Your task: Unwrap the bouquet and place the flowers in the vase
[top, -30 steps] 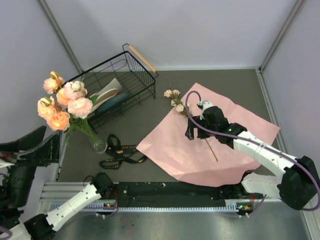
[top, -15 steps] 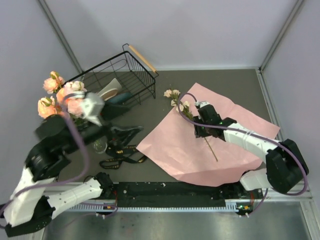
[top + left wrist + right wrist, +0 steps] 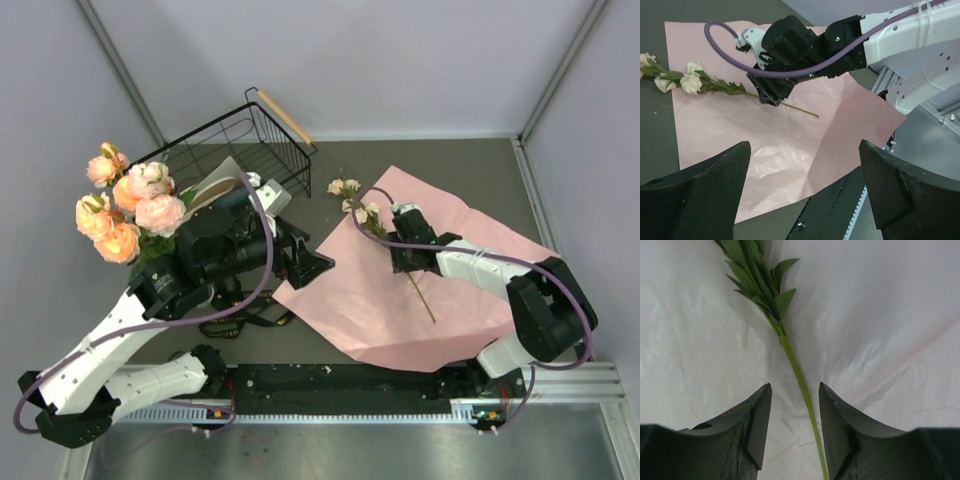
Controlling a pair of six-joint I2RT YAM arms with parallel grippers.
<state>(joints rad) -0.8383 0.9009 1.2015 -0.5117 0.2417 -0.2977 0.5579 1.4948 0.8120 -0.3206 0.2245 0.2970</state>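
A single flower stem (image 3: 421,297) with cream roses (image 3: 349,204) lies on the unfolded pink paper (image 3: 470,240). My right gripper (image 3: 403,264) is down over that stem, closing. In the right wrist view the thin green stem (image 3: 798,374) runs between the right gripper's (image 3: 795,388) half-narrowed jaws, with a gap on each side. The rest of the flowers (image 3: 125,208), peach and pink roses, stand upright at the far left; the vase is hidden behind my left arm. My left gripper (image 3: 316,262) hovers wide open and empty over the paper's near-left corner (image 3: 765,145), facing the right gripper (image 3: 772,93).
A black wire basket (image 3: 236,158) with a wooden handle stands at the back left, with pale wrapping inside. The black ribbon (image 3: 246,312) lies on the table beside the paper's left corner. The arms' black base rail (image 3: 340,385) runs along the near edge.
My left arm has swung in from the far left to the table's middle, covering the vase. The right gripper has dropped onto the stem and narrowed its jaws around it.
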